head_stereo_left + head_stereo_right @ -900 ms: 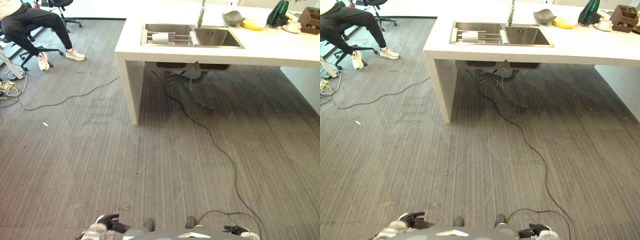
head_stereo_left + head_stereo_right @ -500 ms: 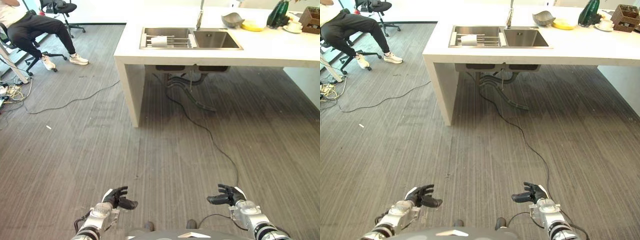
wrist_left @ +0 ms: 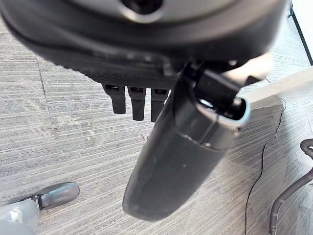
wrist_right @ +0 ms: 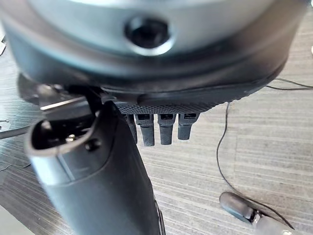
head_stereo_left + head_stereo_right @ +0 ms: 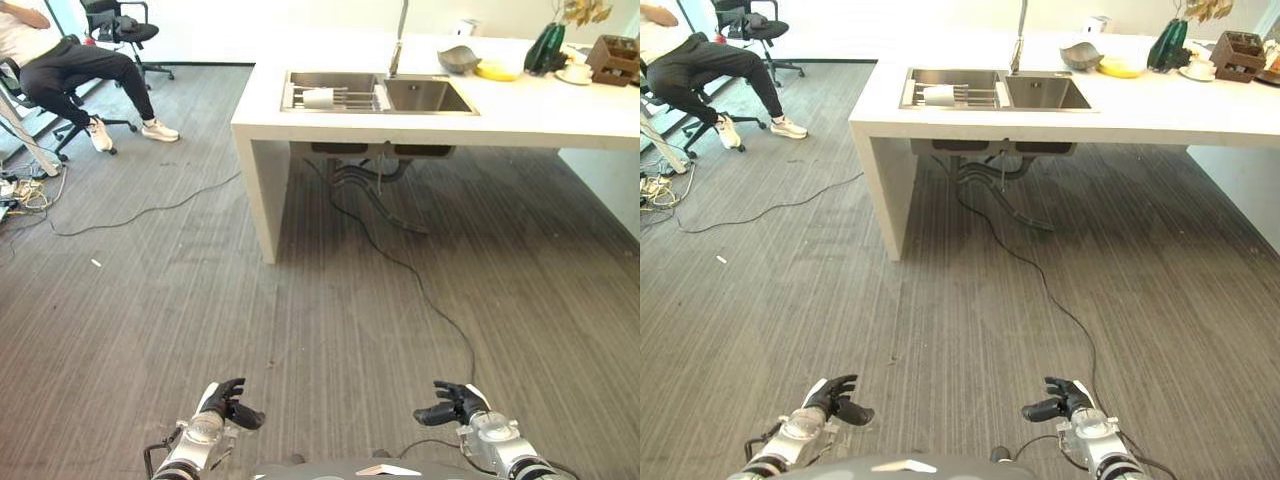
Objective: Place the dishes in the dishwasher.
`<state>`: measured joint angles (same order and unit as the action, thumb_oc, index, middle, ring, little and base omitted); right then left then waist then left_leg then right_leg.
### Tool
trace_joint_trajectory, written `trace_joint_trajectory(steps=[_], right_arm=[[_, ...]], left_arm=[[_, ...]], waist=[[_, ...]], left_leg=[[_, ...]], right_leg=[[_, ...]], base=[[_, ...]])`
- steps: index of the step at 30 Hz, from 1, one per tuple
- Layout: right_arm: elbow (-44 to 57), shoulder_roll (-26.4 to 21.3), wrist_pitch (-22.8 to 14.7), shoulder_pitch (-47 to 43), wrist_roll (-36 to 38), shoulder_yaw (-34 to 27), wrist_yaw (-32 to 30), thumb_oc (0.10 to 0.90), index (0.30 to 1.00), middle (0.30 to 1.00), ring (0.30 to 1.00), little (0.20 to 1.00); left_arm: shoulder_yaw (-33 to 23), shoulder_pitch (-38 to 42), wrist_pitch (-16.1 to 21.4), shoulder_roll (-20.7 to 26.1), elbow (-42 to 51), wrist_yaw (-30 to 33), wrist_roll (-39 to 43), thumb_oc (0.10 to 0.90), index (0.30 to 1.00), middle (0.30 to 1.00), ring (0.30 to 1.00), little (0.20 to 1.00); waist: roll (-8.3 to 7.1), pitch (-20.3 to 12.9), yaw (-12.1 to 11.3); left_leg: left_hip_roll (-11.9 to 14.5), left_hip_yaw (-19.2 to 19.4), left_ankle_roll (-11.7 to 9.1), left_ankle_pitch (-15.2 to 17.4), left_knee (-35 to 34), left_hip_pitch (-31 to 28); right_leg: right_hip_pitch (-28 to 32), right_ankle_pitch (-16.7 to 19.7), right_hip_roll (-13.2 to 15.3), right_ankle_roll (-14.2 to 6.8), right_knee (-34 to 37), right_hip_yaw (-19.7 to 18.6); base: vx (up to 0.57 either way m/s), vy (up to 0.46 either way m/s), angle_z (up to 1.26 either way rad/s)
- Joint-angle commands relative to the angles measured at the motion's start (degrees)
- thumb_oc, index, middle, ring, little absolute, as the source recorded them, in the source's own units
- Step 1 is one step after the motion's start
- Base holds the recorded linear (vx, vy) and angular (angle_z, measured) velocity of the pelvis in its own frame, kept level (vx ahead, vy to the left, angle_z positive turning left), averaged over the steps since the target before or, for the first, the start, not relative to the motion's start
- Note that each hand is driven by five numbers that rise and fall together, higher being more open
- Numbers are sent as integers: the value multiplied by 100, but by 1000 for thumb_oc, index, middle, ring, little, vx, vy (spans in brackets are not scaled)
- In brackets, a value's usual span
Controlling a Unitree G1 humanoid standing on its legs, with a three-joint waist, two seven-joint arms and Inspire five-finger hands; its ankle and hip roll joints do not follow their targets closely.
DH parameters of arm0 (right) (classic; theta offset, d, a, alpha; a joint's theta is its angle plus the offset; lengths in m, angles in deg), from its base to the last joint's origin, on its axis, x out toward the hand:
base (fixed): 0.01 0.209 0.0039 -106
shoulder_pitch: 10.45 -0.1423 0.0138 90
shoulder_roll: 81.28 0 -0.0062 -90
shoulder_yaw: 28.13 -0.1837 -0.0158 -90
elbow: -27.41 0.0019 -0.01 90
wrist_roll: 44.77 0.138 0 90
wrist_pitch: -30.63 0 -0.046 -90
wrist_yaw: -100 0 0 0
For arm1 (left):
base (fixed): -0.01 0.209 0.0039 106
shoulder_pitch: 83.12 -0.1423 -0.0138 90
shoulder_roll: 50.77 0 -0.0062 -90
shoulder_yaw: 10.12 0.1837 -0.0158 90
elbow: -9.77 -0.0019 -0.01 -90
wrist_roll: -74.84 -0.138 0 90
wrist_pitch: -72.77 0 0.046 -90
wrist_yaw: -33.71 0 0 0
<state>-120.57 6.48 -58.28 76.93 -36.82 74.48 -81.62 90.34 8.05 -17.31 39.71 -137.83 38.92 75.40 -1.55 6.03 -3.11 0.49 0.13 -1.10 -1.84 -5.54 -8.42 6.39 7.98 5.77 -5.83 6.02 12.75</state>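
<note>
Standing on grey striped floor (image 5: 200, 300), the left hand (image 5: 222, 403) and right hand (image 5: 452, 404) hang loose, holding nothing. At 12 o'clock, a white counter (image 5: 540, 110) holds the sink (image 5: 380, 92), bowl (image 5: 458, 59) and cup (image 5: 577, 72).

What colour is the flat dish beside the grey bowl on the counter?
Yellow: the flat dish shows best in the left eye view.
</note>
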Motion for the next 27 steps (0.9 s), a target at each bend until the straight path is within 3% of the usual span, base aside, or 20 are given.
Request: trace_joint_trajectory(steps=[1, 11, 27], right_arm=[[68, -269, -318, -449, 81, -14, -142, 800, 900, 900, 900, 900], [-230, -117, -164, -375, 42, 93, 52, 800, 900, 900, 900, 900], [-317, -70, -46, -544, 146, 91, 152, 800, 900, 900, 900, 900]], left_arm=[[408, 616, 246, 12, -239, 83, -98, 800, 900, 900, 900, 900], [437, 397, 171, -187, -547, -361, 162, 800, 900, 900, 900, 900], [287, 512, 122, 22, -278, -424, 406, 800, 900, 900, 900, 900]], waist=[[205, -119, -145], [201, -122, -215], [89, 110, -400]], left_leg=[[-14, -182, -223, 236, 54, 272], [-40, -214, -145, 326, 54, 147], [-128, -210, 3, 369, 61, 221]], right_leg=[[225, -949, -49, -187, -102, 151], [309, -960, -65, -179, -102, 112], [207, -888, 41, -252, -155, 49]], base=[[0, 0, 0], [27, 13, 4], [5, 49, -1]])
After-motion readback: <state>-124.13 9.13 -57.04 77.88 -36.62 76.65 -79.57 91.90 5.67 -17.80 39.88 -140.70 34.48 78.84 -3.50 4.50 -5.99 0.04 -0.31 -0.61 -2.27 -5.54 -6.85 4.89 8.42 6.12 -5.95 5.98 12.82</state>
